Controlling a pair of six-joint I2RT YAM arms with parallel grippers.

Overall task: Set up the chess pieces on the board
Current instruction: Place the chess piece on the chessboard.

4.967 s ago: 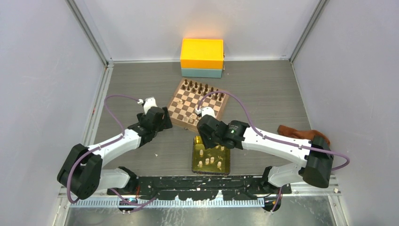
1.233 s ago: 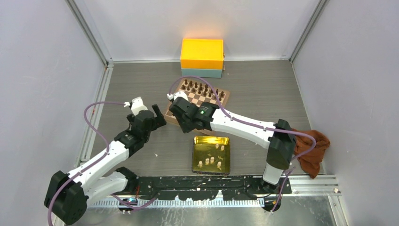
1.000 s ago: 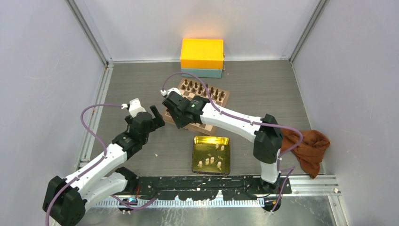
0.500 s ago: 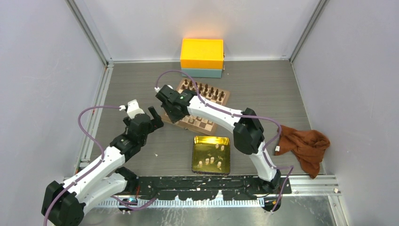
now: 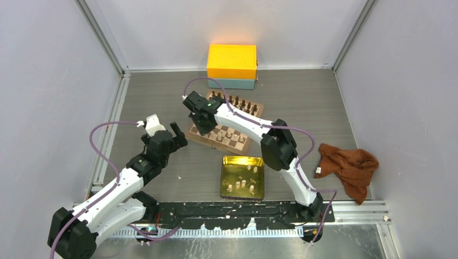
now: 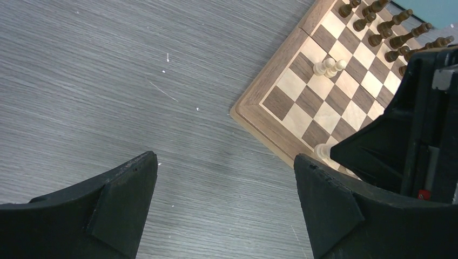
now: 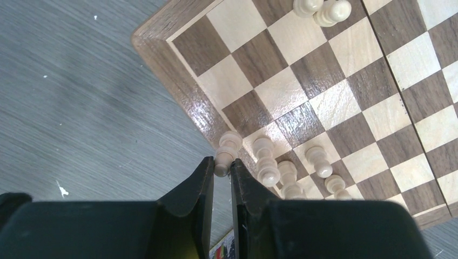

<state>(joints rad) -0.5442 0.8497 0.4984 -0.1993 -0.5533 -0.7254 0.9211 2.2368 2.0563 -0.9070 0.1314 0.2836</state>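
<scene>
Lab cell: grey walls [image 5: 48, 81], aluminium framing [image 5: 104, 36]

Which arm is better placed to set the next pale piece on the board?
Right: the right gripper is shut on a pale piece at the board's edge. The left gripper hangs open over the table.

The right gripper [image 5: 203, 128] is reaching over the near-left corner of the square wooden checkered chessboard [image 5: 233, 139] — pale cream wooden chess pieces [image 5: 242, 184] are sitting in the shiny gold square tin tray [image 5: 225, 162]. The left gripper [image 5: 179, 135] is hanging wide-jawed just beside that same corner.
</scene>
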